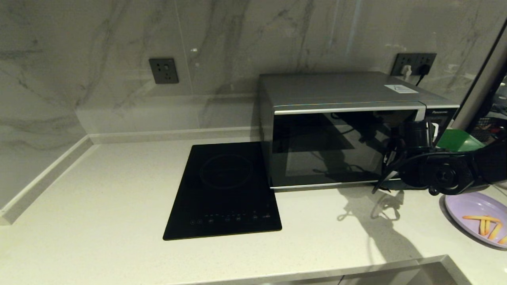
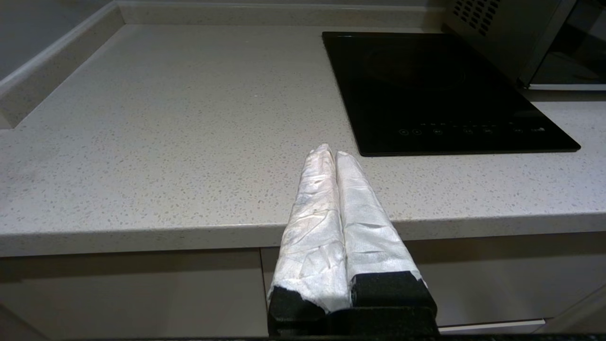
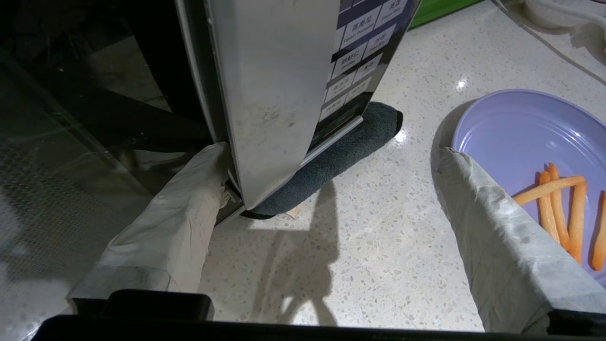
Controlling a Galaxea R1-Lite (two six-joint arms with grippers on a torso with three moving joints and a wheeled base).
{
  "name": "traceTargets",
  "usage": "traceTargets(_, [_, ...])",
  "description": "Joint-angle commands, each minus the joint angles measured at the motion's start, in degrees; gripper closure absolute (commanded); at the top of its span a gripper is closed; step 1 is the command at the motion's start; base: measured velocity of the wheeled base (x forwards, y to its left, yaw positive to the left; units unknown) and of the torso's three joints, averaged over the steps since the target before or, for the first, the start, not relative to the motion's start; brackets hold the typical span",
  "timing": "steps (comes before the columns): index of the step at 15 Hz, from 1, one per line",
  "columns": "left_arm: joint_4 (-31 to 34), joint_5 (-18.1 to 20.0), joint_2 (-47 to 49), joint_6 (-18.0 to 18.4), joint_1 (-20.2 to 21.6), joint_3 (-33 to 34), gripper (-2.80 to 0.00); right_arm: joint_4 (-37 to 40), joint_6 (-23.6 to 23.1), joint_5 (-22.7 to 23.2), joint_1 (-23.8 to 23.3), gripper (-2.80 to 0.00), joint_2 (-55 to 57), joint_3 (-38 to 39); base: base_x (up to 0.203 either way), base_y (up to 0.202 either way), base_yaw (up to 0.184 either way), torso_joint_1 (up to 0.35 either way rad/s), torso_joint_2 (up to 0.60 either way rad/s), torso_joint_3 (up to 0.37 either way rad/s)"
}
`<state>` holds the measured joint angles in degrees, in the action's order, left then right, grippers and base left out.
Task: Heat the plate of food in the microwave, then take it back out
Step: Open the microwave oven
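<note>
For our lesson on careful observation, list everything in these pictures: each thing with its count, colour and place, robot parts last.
Box microwave: one, silver-grey, dark glass door, against the wall.
Round shallow plate of food: one, lavender, orange sticks, countertop right of microwave.
Flat induction cooktop: one, black, left of microwave.
Cloth pad: one, dark grey, under microwave's corner.
Wall sockets: two, dark grey.
Tray: one, green, behind right arm.
Left gripper: shut, at counter's edge.
Right gripper: open, at microwave's door edge.

Head cam is looking down at the countertop (image 1: 99,190) from above; left wrist cam is sitting low at its edge, both catching the cooktop (image 1: 223,192); right wrist cam is hugging the microwave (image 3: 270,90) corner.
</note>
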<state>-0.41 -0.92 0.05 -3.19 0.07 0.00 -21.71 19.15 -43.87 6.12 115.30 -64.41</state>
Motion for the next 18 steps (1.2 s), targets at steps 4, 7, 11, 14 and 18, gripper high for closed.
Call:
traceTargets(4, [-0.02,-0.05,0.04,-0.06,0.01,0.00,0.00,-0.44,0.18,-0.27,-1.80,-2.80,0.97,-0.78,0.000,0.000,0.000,0.000,0.00,0.000])
traceTargets(7, [-0.02,0.04,0.04,-0.06,0.01,0.00,0.00,-0.44,0.18,-0.25,-2.83,-2.80,1.77,-2.20,0.000,0.000,0.000,0.000,0.00,0.000])
traceTargets(11, [-0.02,0.00,0.04,-0.06,0.01,0.00,0.00,-0.44,0.10,-0.34,-3.04,0.00,2.30,-2.19,0.000,0.000,0.000,0.000,0.00,0.000])
traceTargets(14, [-0.02,0.04,0.04,-0.06,0.01,0.00,0.00,-0.44,0.10,-0.26,-3.04,0.00,2.48,-2.03,0.000,0.000,0.000,0.000,0.00,0.000])
traceTargets(18, [-0.02,0.04,0.04,-0.06,0.01,0.00,0.00,-0.44,0.25,-0.33,-2.72,0.00,2.50,-1.68,0.000,0.000,0.000,0.000,0.00,0.000])
